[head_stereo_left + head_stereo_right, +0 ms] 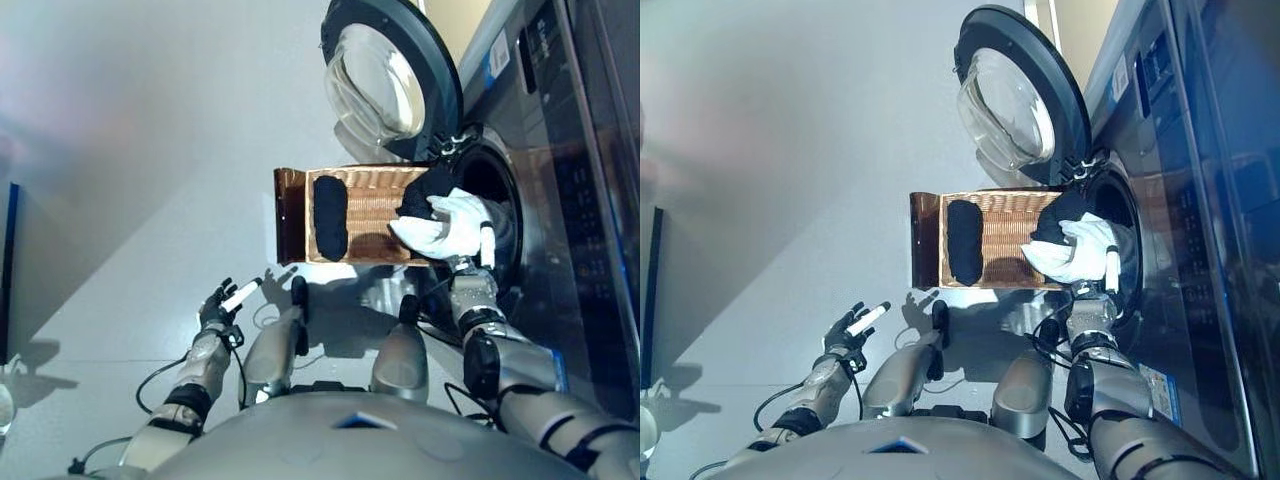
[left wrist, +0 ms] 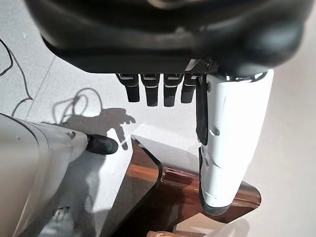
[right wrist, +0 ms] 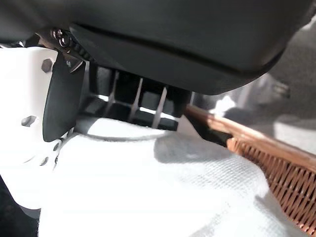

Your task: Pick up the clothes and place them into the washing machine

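White cloth: at the washer drum opening, right of wicker basket.
Right robot hand: fingers curled into it.
Left robot hand: relaxed, empty.

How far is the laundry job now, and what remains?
Nothing can be seen inside the washer yet; its door is open. The right hand grips a white cloth at the drum opening. A black cloth still lies in the basket, another at its washer end. The left hand is idle.
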Tool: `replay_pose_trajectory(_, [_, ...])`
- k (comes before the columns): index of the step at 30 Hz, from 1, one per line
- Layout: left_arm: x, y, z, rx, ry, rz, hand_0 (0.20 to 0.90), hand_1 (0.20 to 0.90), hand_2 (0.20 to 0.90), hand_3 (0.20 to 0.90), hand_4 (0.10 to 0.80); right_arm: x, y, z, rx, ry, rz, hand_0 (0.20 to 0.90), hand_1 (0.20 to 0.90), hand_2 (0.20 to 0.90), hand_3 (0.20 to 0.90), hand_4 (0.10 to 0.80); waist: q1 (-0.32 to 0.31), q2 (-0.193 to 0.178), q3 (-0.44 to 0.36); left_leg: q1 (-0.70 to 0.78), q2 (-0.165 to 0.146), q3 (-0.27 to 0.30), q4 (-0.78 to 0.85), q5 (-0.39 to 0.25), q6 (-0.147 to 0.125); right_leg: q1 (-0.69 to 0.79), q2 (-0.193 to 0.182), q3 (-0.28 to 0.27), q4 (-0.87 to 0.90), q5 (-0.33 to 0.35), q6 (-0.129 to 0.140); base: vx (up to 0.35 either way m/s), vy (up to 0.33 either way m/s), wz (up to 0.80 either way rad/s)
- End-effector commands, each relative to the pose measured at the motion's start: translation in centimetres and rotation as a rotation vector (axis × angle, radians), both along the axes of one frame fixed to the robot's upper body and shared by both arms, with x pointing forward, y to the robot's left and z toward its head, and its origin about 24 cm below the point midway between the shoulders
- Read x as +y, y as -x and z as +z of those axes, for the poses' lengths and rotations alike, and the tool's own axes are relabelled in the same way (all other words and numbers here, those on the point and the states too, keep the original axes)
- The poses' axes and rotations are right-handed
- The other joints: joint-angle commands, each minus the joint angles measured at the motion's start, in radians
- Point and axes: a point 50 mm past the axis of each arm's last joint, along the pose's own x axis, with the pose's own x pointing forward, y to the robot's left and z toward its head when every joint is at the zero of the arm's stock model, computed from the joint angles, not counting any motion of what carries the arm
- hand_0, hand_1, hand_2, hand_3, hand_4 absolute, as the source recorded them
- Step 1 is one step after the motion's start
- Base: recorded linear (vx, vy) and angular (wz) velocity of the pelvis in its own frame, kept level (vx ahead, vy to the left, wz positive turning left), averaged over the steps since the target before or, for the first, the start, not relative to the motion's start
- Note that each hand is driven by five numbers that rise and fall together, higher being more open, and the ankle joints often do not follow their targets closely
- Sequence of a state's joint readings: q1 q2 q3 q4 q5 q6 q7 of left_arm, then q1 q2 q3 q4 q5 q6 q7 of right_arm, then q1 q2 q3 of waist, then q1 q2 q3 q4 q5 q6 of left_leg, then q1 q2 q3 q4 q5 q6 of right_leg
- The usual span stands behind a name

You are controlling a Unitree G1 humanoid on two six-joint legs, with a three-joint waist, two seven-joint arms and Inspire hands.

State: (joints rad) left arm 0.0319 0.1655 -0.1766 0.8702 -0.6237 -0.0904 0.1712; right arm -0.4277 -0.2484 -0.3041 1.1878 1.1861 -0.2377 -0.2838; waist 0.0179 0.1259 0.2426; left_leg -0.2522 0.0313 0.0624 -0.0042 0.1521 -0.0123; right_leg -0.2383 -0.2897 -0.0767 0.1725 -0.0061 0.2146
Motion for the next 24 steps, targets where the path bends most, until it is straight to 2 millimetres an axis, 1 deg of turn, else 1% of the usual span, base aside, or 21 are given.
replay_pose_trajectory(1, [1.4,-2.2,1.5,-0.107,-0.048,0.018,0.900,0.900,0.900,0.900,0.800,-2.5,-2.7,3.9,-0.133,0.123,-0.037,0.200,0.200,0.200,0.200,0.300,0.026,-0.042,0.008,-0.012,-0.009,0.007,0.122,-0.144,-0.034,-0.054,0.004,-0.011,-0.001,0.055,-0.053,0.000,0.000,0.00])
replay_pose_trajectory(7, [1.5,-2.4,1.8,-0.126,-0.049,0.027,0.900,0.900,0.900,0.900,0.800,-1.1,-3.7,4.1,-0.159,0.100,-0.008,0.200,0.200,0.200,0.200,0.300,0.041,-0.054,0.009,-0.021,-0.011,-0.002,0.133,-0.148,-0.032,-0.044,0.000,-0.025,-0.010,0.062,-0.051,0.006,0.001,0.04])
replay_pose_trajectory(13, [1.9,-2.4,1.8,-0.126,-0.058,0.042,0.900,0.900,0.900,0.900,0.800,-1.2,-4.1,4.5,-0.178,0.096,-0.026,0.200,0.200,0.200,0.200,0.300,0.051,-0.068,0.013,-0.037,-0.014,-0.012,0.157,-0.157,-0.029,-0.041,-0.003,-0.034,-0.006,0.059,-0.052,0.001,0.005,0.05])
replay_pose_trajectory(16, [1.9,-2.4,2.0,-0.136,-0.059,0.040,0.900,0.900,0.900,0.900,0.800,-1.6,-4.6,5.3,-0.199,0.105,-0.035,0.200,0.200,0.200,0.200,0.300,0.058,-0.068,0.023,-0.054,-0.017,-0.014,0.174,-0.163,-0.027,-0.049,-0.004,-0.035,-0.002,0.059,-0.052,-0.029,0.021,0.02])
replay_pose_trajectory(20, [1.8,-2.4,2.2,-0.150,-0.052,0.032,0.900,0.900,0.900,0.900,0.800,-1.9,-5.7,6.7,-0.244,0.104,-0.060,0.200,0.200,0.200,0.200,0.300,0.068,-0.067,0.048,-0.086,-0.017,-0.014,0.224,-0.181,-0.019,-0.080,0.001,-0.026,0.029,0.056,-0.056,-0.058,0.018,0.01])
replay_pose_trajectory(22, [1.8,-2.7,2.5,-0.168,-0.048,0.033,0.900,0.900,0.900,0.900,0.800,-1.8,-6.5,7.6,-0.269,0.105,-0.059,0.200,0.200,0.200,0.200,0.300,0.074,-0.064,0.065,-0.113,-0.016,-0.014,0.256,-0.191,-0.015,-0.106,0.003,-0.022,0.053,0.050,-0.060,-0.075,0.013,0.00])
replay_pose_trajectory(24, [1.7,-2.8,2.7,-0.184,-0.044,0.033,0.900,0.900,0.900,0.900,0.800,-1.7,-7.0,8.2,-0.278,0.115,-0.047,0.200,0.200,0.200,0.200,0.300,0.080,-0.060,0.081,-0.135,-0.011,-0.012,0.303,-0.213,-0.014,-0.131,0.006,-0.013,0.092,0.030,-0.063,-0.070,0.013,0.00])
